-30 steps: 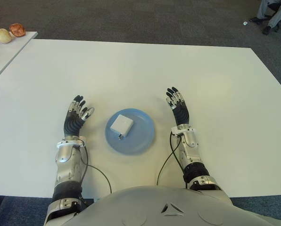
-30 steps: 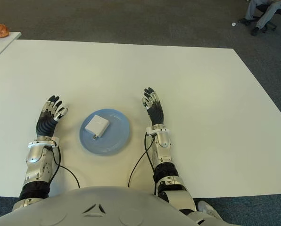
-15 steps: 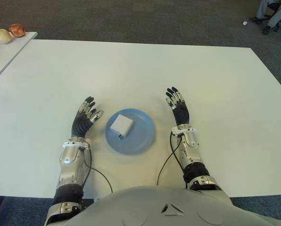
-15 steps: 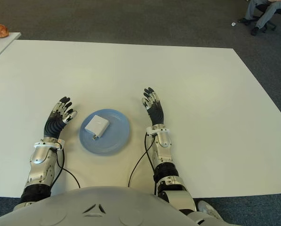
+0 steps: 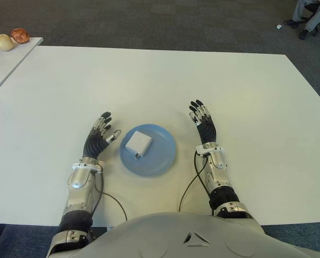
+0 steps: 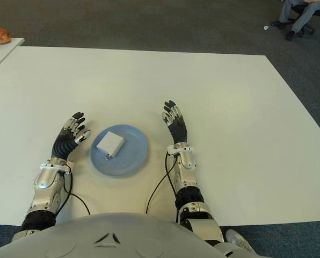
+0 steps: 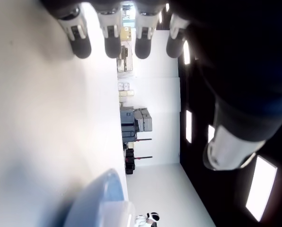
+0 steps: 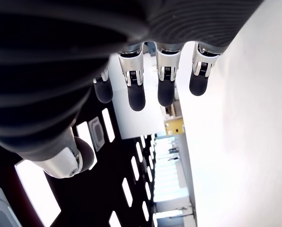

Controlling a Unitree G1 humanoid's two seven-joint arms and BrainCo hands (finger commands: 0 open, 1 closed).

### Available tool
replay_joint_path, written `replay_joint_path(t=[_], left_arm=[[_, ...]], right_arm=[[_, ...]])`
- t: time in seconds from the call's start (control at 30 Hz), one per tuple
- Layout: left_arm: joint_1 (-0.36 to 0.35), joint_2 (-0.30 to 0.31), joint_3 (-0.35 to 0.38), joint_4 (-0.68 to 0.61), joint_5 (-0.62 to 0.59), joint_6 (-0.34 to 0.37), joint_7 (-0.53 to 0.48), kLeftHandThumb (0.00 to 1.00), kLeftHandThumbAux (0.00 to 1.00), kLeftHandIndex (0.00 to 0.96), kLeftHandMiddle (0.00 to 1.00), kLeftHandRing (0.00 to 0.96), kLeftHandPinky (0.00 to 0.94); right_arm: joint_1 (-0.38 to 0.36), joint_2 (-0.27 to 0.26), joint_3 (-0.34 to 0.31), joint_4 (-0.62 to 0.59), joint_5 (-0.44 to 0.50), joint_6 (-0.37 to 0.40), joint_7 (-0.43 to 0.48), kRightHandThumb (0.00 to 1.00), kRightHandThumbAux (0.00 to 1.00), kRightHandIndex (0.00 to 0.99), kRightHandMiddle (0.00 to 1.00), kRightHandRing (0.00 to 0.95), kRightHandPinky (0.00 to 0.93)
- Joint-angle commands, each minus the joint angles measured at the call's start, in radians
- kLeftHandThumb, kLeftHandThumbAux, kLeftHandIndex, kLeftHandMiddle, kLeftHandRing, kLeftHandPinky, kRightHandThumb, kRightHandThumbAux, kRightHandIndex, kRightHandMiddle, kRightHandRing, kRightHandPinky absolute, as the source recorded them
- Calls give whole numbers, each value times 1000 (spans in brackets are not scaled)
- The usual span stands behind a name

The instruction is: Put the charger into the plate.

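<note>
Both hands are showing spread, empty fingers: the left hand is hovering just beside the plate, the right hand on its other side. The charger is lying in the plate, so the task is looking finished; next, only pulling the arms away.

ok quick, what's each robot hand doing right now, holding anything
Left robot hand: open, holding nothing, just left of the plate.
Right robot hand: open, holding nothing, right of the plate.
</note>
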Motion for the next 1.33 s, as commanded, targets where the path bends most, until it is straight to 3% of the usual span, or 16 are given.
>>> replay_joint_path(t=[0.03, 1.33], left_arm=[[16, -9, -17, 63, 26, 15, 20, 0, 638, 0, 0, 0, 0], [-65, -31, -6, 256, 34, -68, 91, 0, 587, 16, 39, 39, 66]], right_arm=[[65, 25, -9, 44, 9, 34, 1, 0, 627, 104, 153, 100, 67], [34, 7, -24, 110, -8, 26, 1, 0, 613, 123, 164, 104, 64]])
